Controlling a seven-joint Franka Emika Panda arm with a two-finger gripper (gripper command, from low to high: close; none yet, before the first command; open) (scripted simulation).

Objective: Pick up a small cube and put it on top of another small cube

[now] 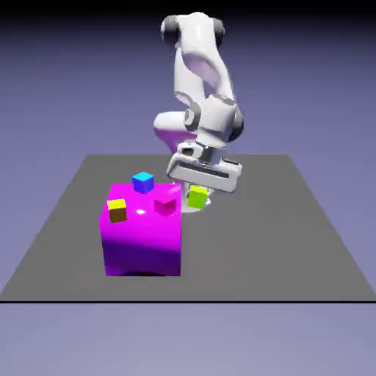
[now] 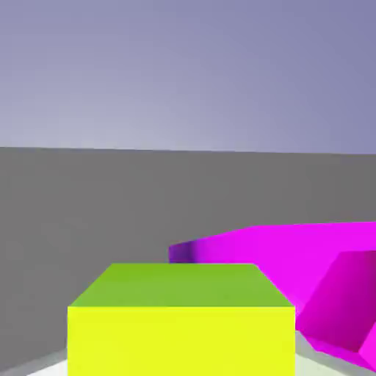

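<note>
A robot's gripper (image 1: pixel 197 194) grips a lime cube (image 1: pixel 197 198), its jaws closed in on the cube's sides and parted only by its width. The hand tilts and the cube hangs with it, apparently clear of the grey table (image 1: pixel 272 250), toward the far edge from where this onlooker stands; the firm hold is presumably meant for carrying it onto another small cube.

Beside it, nearer the exterior view's left edge of the table, a big magenta block (image 1: pixel 143 250) raises the likely landing spots. An orange-yellow cube (image 1: pixel 117 211) sits by the block's left edge, toward its near corner, its top bare and fit to take a load. A small magenta cube (image 1: pixel 165 204) appears nearer the right edge, and a blue cube (image 1: pixel 143 183) shows at the far edge, though whether it rests on the block or behind it cannot be told. Which is the intended base is likewise unclear.

Counted: one gripper, one big block, four small cubes, one each of lime, orange-yellow, magenta and blue.
</note>
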